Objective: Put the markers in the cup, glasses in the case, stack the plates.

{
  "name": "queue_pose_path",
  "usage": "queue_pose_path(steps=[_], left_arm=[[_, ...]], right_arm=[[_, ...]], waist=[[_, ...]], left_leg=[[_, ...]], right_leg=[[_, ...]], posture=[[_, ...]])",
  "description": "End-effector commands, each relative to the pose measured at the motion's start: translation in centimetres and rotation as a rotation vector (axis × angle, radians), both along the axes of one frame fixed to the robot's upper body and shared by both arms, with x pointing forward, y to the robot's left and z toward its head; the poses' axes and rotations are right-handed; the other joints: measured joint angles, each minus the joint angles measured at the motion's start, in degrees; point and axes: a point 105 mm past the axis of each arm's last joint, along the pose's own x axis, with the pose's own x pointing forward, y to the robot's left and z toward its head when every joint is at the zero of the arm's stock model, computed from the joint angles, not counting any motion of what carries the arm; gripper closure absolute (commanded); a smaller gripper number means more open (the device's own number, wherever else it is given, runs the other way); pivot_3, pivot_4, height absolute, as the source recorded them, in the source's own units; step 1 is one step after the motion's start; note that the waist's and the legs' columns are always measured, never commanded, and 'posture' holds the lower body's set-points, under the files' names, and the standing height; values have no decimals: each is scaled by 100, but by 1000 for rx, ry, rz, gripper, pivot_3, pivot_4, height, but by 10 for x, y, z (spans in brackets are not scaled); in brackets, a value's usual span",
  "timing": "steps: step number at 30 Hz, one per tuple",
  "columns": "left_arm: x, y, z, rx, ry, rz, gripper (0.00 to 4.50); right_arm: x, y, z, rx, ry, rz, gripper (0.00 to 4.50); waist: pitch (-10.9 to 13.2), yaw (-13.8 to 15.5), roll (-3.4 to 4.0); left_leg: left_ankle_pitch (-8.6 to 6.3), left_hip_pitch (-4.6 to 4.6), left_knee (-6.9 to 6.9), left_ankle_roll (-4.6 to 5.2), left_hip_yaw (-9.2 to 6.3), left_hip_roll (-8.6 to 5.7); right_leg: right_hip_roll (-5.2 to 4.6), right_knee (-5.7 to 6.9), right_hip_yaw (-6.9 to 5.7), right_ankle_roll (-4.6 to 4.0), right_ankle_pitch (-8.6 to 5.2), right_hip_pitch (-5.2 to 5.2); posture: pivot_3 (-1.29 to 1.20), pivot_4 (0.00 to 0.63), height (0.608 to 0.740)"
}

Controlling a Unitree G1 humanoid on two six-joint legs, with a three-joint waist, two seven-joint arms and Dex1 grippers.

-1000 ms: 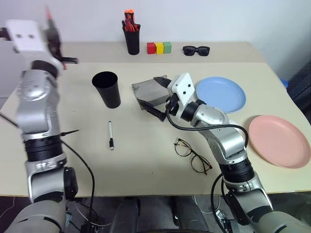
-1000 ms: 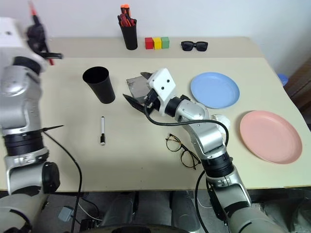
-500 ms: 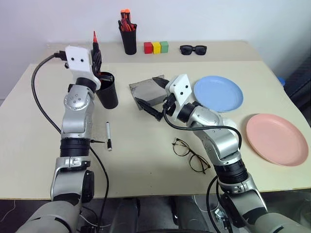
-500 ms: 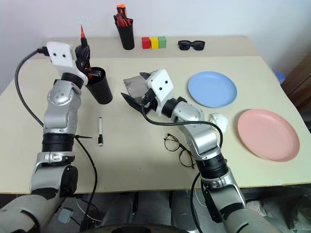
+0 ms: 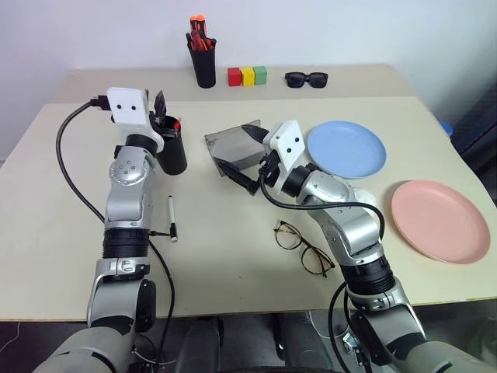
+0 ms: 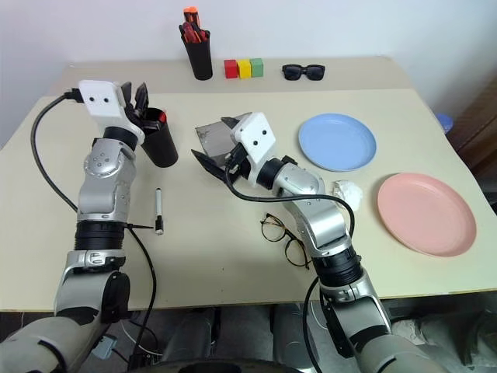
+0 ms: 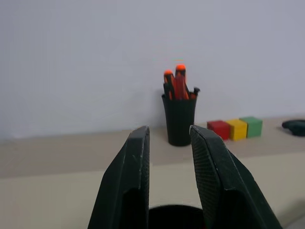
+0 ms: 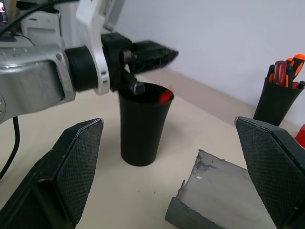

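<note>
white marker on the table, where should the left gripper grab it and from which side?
Grip the white marker mid-barrel, coming straight down from above with the fingers across its width. It lies flat, pointing away from the robot, with bare table on both sides.

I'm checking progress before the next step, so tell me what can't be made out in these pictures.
- Red marker in the cup: just its end shows above the rim; the wall hides the rest.
- Case: the right gripper covers part of it, so its hinge and inside are unclear.
- White marker: too small to read.
</note>
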Motion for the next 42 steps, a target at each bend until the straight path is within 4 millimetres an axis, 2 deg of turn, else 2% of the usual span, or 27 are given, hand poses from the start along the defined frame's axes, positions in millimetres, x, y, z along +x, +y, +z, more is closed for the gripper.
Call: queue_pose_path(steps=[1,3,5,8,10,13,14,17,22,29,32,37,42], left_arm=[[-42,22,47,-75,-220,62,3216],[-62,29,51,-104,-244,81,3216],[-72,34,35,-96,-167,88,3216],[-90,39,-8,-147,29,52,3216],[-103,30,-32,-148,146,-20,3216],[-116,12,-81,-75,425,-98,3216],[-118,13,-99,-52,528,-79,3216],[-116,21,-123,-64,680,30,3216],[-107,8,-135,-35,817,30,3216],[-95,-8,-136,-65,850,-17,3216],[-93,-11,-139,-68,870,-20,2421],[-88,-14,-146,-93,920,12,26],[-86,-18,-158,-112,1036,20,26]], right_arm=[[-5,-1,12,21,-46,10,0],[-5,-4,11,18,-41,3,0],[-4,-7,9,13,-38,-2,0],[-2,-9,9,9,-37,-5,0],[-1,-11,10,9,-36,-7,0],[-1,-10,9,2,-33,7,0],[-2,-8,9,-1,-31,16,0],[-3,-3,8,-3,-29,39,0],[-5,1,6,-6,-29,48,0],[-11,2,0,-16,-21,52,0],[-12,2,-1,-15,-20,47,0],[-12,3,-2,-14,-21,44,0],[-12,3,-3,-17,-22,45,0]], waist=[[0,4,0],[0,11,0],[-2,8,2],[-2,2,4],[-2,4,3],[-3,18,2],[-3,24,2],[-3,17,2],[-3,11,2],[-3,8,2],[-3,11,2],[-3,14,2],[-4,14,2]], left_leg=[[0,0,-1,0,0,1],[0,0,-4,0,-1,0],[0,1,-2,0,-1,0],[-1,10,-2,0,2,0],[0,9,1,0,-1,1],[0,9,6,0,-1,2],[0,11,6,0,-1,1],[0,13,7,0,-1,1],[0,13,5,0,-2,1],[-1,12,0,0,-1,2],[-1,12,1,0,-1,1],[-1,11,1,0,-1,1],[-1,12,1,0,-1,1]], right_leg=[[0,0,0,0,0,0],[-1,0,0,0,0,0],[-1,-1,0,0,0,2],[-2,-1,2,0,0,10],[2,2,1,-2,-1,8],[2,2,1,-4,-2,12],[1,1,2,-9,-4,16],[2,-1,2,-25,-13,18],[4,-1,1,-17,-8,17],[3,-2,1,-6,-2,11],[2,-2,1,-6,-2,12],[2,-4,1,-6,-2,12],[3,-4,1,-5,-2,13]], posture=[[0,150,740],[0,150,740],[0,150,740],[0,150,740],[0,150,740],[0,150,740],[0,150,740],[0,150,740],[0,150,740],[0,150,740],[0,150,740],[0,150,740],[0,150,740]])
